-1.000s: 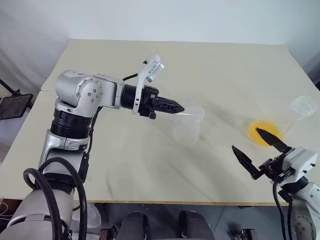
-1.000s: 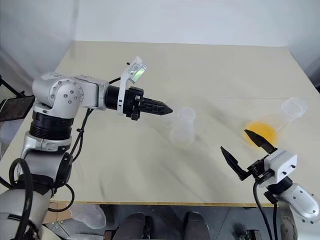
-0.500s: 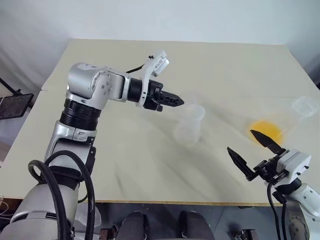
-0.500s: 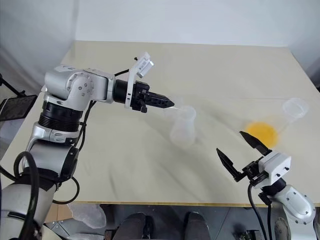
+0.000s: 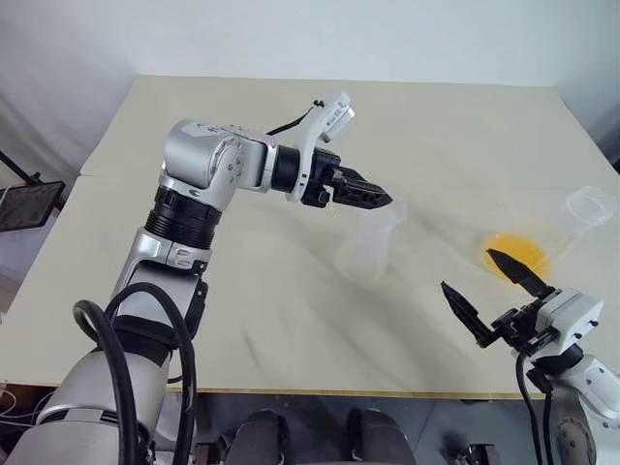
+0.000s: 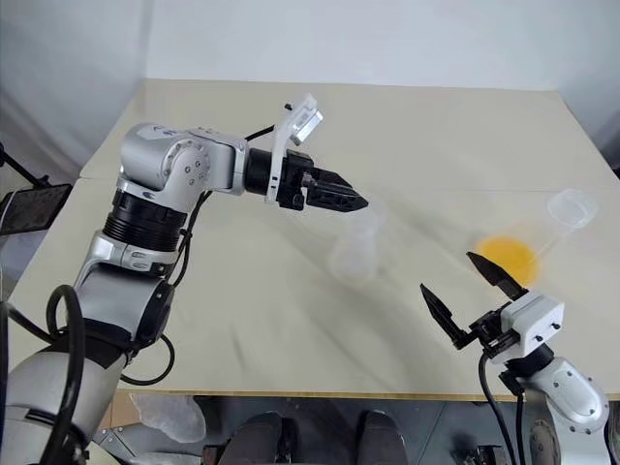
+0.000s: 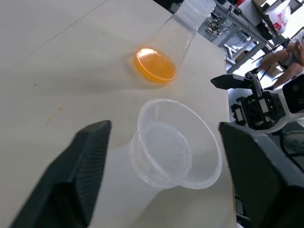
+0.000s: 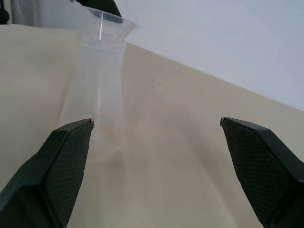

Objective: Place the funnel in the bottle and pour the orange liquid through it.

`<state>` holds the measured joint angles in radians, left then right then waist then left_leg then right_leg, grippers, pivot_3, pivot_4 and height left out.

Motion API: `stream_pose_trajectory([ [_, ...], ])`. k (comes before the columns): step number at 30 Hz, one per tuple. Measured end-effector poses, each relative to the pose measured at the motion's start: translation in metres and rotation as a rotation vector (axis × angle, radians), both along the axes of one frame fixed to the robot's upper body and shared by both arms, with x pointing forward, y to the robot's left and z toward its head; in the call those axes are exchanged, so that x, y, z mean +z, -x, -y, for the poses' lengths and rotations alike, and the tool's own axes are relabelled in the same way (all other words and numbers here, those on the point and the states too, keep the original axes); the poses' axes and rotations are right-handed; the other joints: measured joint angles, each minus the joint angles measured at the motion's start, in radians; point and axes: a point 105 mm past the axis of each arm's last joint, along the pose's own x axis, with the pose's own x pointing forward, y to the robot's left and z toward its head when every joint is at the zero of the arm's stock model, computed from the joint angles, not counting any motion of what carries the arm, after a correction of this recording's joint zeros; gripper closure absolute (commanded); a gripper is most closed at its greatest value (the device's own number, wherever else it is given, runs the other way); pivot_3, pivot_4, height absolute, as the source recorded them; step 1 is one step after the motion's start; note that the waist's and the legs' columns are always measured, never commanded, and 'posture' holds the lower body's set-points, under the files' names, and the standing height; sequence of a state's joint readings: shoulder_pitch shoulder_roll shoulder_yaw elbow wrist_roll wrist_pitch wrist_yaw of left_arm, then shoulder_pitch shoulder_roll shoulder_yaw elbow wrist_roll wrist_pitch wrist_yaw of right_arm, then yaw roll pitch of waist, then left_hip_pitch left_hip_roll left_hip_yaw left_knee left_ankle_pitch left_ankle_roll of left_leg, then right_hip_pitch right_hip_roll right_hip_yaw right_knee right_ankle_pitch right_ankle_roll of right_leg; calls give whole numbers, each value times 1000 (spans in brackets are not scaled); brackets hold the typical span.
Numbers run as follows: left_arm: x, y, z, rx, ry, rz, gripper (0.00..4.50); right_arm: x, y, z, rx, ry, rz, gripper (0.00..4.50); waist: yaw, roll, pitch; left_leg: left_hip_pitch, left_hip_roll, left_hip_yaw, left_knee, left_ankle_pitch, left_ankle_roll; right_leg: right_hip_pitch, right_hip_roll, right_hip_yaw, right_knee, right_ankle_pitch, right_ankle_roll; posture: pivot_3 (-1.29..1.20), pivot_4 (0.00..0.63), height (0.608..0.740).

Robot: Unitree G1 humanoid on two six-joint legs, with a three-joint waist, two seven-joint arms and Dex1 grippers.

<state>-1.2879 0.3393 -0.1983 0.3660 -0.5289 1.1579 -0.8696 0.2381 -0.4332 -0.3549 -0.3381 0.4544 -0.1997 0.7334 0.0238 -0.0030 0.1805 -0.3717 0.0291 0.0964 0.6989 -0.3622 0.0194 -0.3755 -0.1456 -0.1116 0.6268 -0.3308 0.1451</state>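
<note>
- Spanning the scene, a smooth, matte beige table (image 5: 242, 320) carries all the glassware.
- A clear cone-shaped flask (image 7: 167, 42) stands upright well beyond the left fingers, with orange liquid (image 7: 155, 64) pooled in its round base.
- The clear bottle (image 5: 366, 254) stands upright with the funnel (image 7: 183, 142), see-through plastic with a round rim, in its mouth, between the spread fingers of the left gripper (image 7: 166, 156).
- The right gripper (image 5: 492, 288), fingers spread and empty, is well apart from the bottle.

Beige table (image 5: 291, 329), pale grey wall (image 5: 291, 39) behind; cluttered workbench (image 7: 247, 23) beyond table edge.
</note>
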Motion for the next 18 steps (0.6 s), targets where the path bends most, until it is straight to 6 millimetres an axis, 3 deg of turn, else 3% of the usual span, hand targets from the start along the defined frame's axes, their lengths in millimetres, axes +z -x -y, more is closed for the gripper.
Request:
stream_pose_trajectory([
  [10,-8,0,-4,-34,83,98,31,26,-2,16,-74,-94,100,0,-1,0,0,0,0,0,0,0,0,0,0,0,0,0,0,0,150,740],
  [18,-8,28,-40,-192,303,433,31,23,-3,12,-48,-92,83,0,-3,1,0,0,1,0,0,0,0,0,0,0,0,0,0,0,150,740],
])
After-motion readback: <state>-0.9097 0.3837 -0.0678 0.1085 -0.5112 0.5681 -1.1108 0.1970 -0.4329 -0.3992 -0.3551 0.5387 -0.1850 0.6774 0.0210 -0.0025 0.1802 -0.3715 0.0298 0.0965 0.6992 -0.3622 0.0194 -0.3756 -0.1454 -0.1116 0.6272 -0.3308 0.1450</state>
